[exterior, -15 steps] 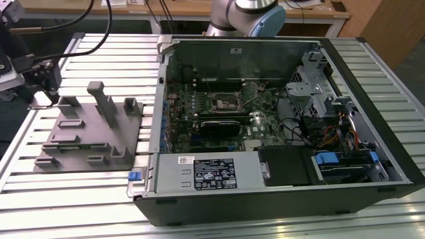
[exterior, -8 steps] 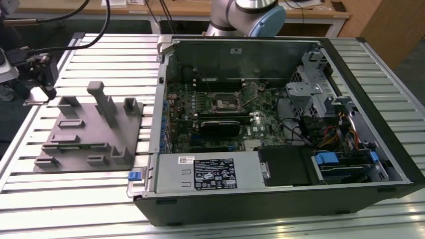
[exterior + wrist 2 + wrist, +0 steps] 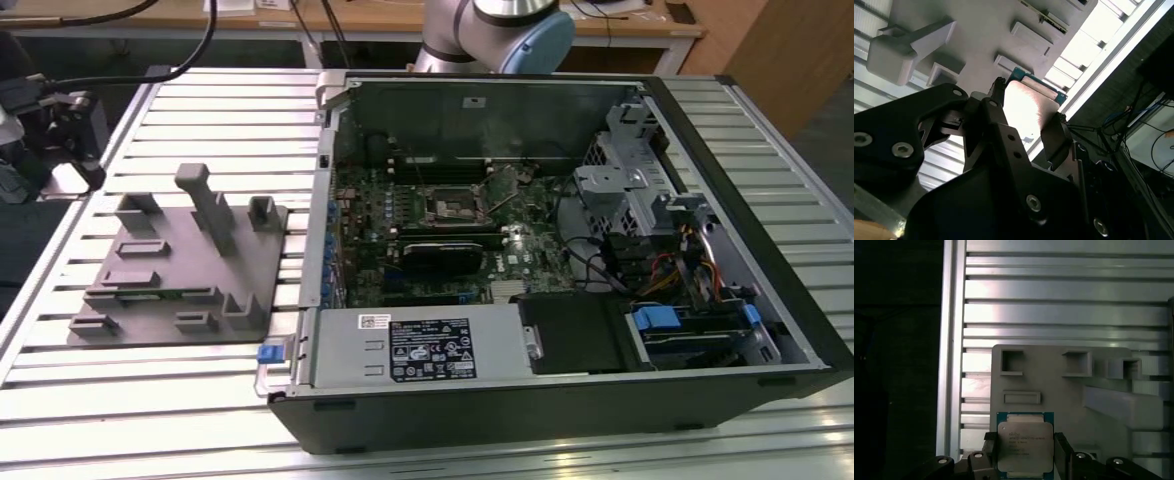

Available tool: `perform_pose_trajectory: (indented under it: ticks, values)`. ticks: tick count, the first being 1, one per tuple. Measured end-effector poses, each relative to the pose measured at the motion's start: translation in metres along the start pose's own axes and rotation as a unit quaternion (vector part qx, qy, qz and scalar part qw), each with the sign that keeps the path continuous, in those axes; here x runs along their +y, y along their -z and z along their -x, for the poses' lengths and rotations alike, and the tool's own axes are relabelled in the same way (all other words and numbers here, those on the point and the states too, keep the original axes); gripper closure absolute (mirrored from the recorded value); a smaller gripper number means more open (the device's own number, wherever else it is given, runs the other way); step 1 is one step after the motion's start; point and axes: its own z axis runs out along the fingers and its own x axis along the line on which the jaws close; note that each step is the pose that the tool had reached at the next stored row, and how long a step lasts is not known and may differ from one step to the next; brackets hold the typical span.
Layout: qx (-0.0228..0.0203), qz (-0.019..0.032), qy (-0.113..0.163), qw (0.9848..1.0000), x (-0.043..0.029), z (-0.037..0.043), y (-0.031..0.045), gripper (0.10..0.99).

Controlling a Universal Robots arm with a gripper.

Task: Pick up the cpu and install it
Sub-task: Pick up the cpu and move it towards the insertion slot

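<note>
The hand (image 3: 1025, 441) grips the cpu (image 3: 1025, 445) by two opposite edges above the grey tray (image 3: 1066, 402) in the first wrist view. The exterior view adds the open computer (image 3: 467, 110) beside that tray.

Black two-fingered hand (image 3: 1025, 440), fingers (image 3: 990, 452) pressed against opposite edges of the cpu (image 3: 1024, 452)

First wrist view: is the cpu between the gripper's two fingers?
Yes, the cpu sits between the gripper's two black fingers, one at each side, with the grey tray behind.
</note>
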Motion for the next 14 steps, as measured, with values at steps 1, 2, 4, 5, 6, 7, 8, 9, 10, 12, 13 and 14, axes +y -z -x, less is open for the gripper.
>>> perform_pose_trajectory:
  ticks: [1,2,4,5,6,7,8,9,10,12,13,14]
  values:
    - [0.0001,0.0,0.0,1.0,0.0001,0.0,0.0018,0.545]
    - [0.0,0.0,0.0,1.0,0.0002,0.0,0.0035,0.545]
    - [0.0,0.0,0.0,1.0,0.0004,-0.0001,0.0065,0.545]
    - [0.0,0.0,0.0,1.0,0.0005,-0.0001,0.0079,0.545]
    - [0.0,0.0,0.0,1.0,0.0006,-0.0001,0.0094,0.545]
    - [0.0,0.0,0.0,1.0,0.0007,-0.0001,0.011,0.545]
    - [0.0,0.0,0.0,1.0,0.0008,-0.0001,0.0125,0.545]
    - [0.0,0.0,0.0,1.0,0.001,-0.0002,0.0141,0.545]
    - [0.0,0.0,0.0,1.0,0.0011,-0.0002,0.0158,0.545]
    - [0.0001,0.0,0.0,1.0,0.0013,-0.0002,0.0195,0.545]
    - [0.0,0.0,0.0,1.0,0.0014,-0.0002,0.0213,0.545]
    - [0.0,0.0,0.0,1.0,0.0016,-0.0003,0.0232,0.545]
